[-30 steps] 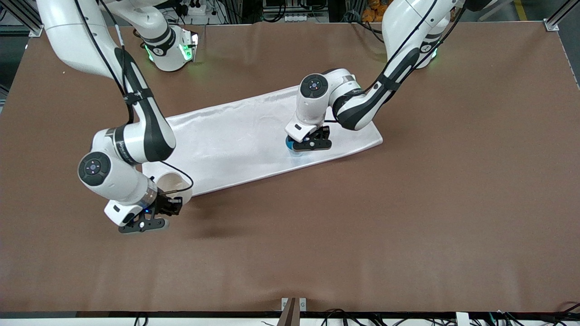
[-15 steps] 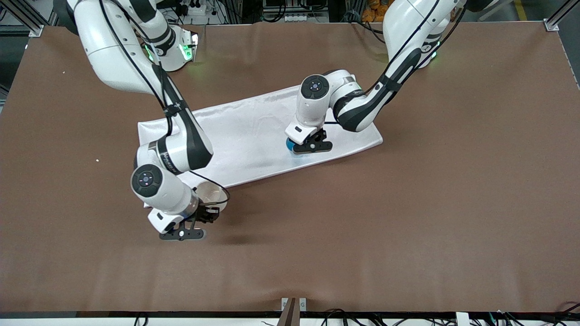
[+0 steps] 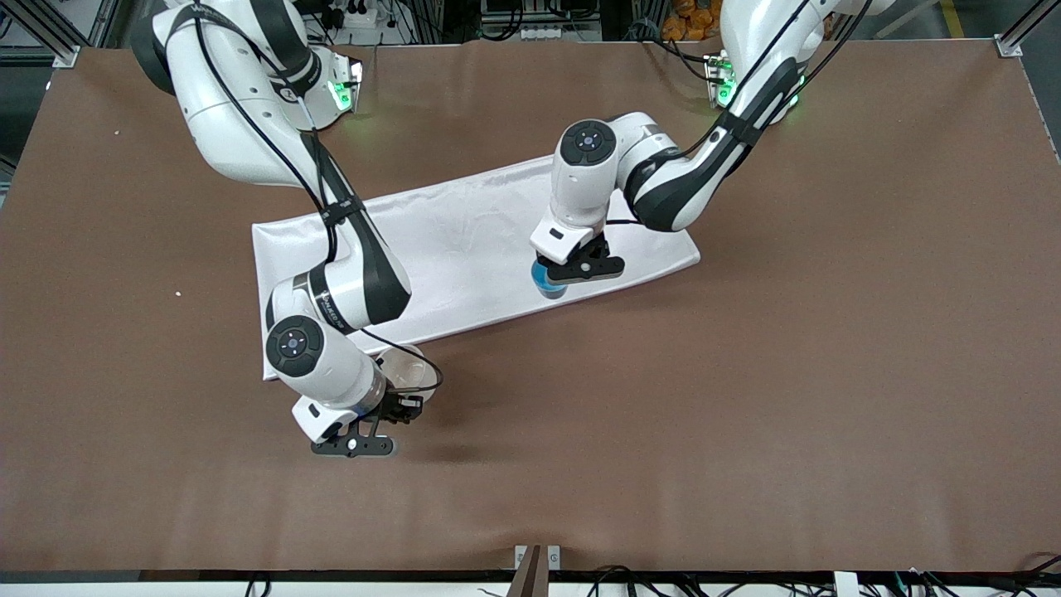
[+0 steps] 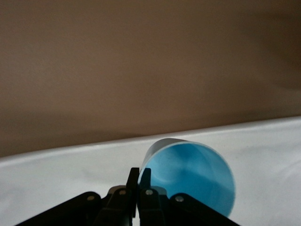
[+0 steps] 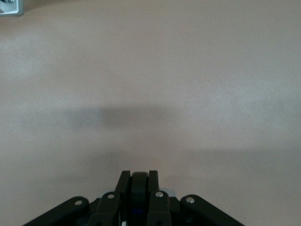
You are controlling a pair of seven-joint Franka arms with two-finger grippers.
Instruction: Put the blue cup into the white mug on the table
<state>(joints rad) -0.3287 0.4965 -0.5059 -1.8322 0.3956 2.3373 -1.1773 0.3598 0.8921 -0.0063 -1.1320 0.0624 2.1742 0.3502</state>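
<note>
Two arms are seen over the brown table [image 3: 829, 332]. The blue cup [image 3: 549, 282] is gripped by the left gripper [image 3: 572, 269] above the front edge of the white cloth [image 3: 464, 249], toward the left arm's end of that cloth. In the left wrist view the fingers [image 4: 133, 181] are pressed close together on the cup's [image 4: 193, 176] rim, with the wall of the cup pinched between them. Whether the cup's base touches the cloth cannot be told.

The white mug [image 3: 404, 371] is held by the right gripper [image 3: 390, 419], just off the cloth's front edge, toward the right arm's end, over bare table and well short of the table's front edge. In the right wrist view the fingers [image 5: 123, 186] are closed on the mug's black handle [image 5: 138, 186], which sits between them. The mug hangs above the table.

Cup and mug are well apart.
</note>
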